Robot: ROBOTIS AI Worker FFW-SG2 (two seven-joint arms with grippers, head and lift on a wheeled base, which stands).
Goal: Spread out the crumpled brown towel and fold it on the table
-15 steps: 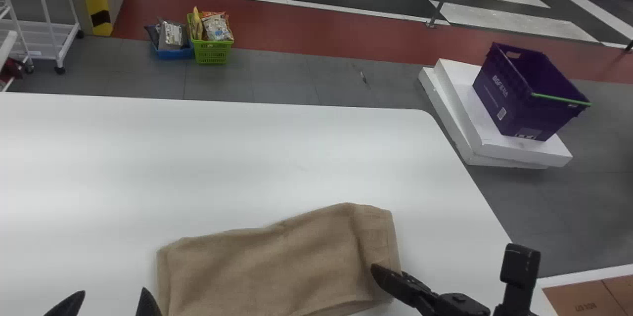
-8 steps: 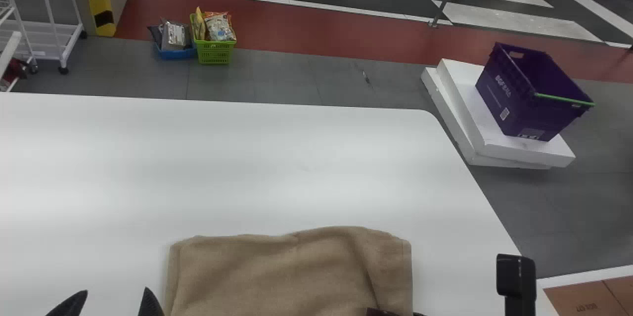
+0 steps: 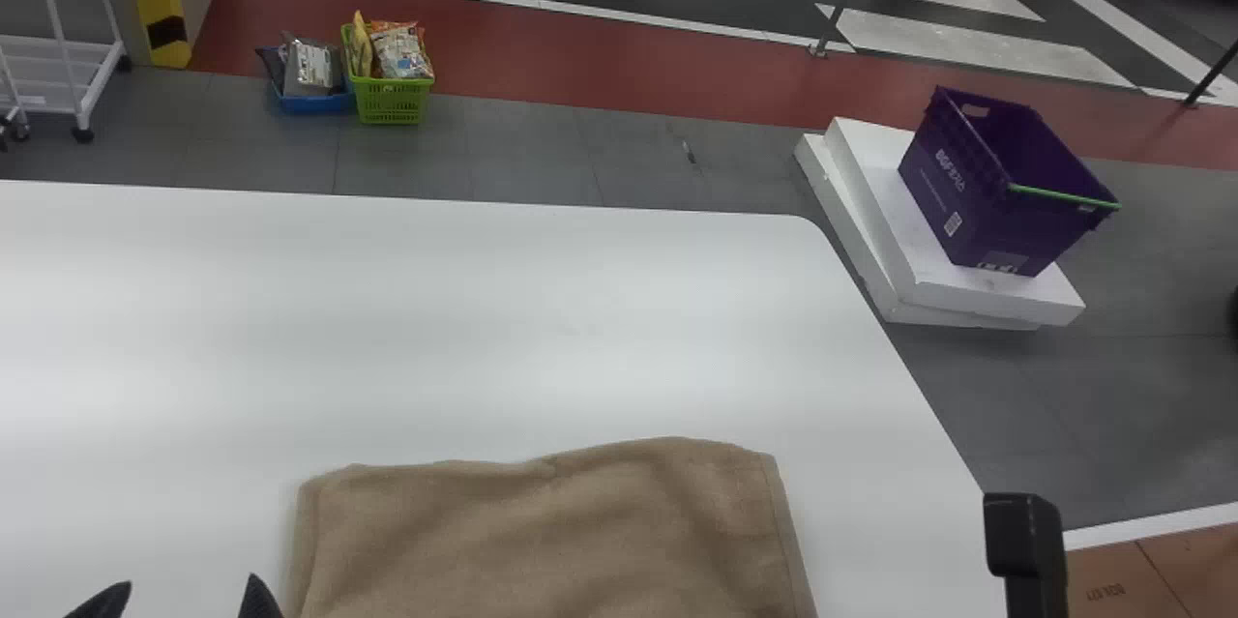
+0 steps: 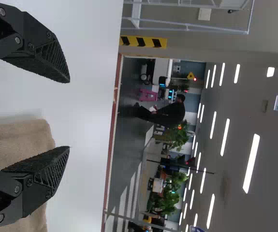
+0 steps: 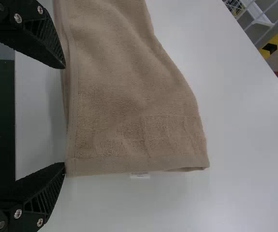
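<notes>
The brown towel (image 3: 542, 541) lies at the table's near edge, its right part slightly rippled. Left of it in the head view is my left gripper (image 3: 186, 589), its two tips apart. A black part of my right gripper (image 3: 1027, 555) shows to the towel's right. In the left wrist view, my left gripper (image 4: 69, 114) is open, with the towel (image 4: 18, 137) partly behind one finger. My right gripper (image 5: 64, 116) stands open in its wrist view at the hemmed edge of the towel (image 5: 129, 96), one fingertip beside a corner; a small white tag (image 5: 139, 175) sticks out.
The white table (image 3: 435, 328) extends beyond the towel. On the floor past it stand a green basket (image 3: 392, 101) and a blue one (image 3: 314, 103). A purple crate (image 3: 996, 202) sits on white slabs (image 3: 928, 279) to the right.
My right gripper has drawn back from the towel's right side toward the robot. The towel's far right corner has come nearer. The head view has shifted slightly.
</notes>
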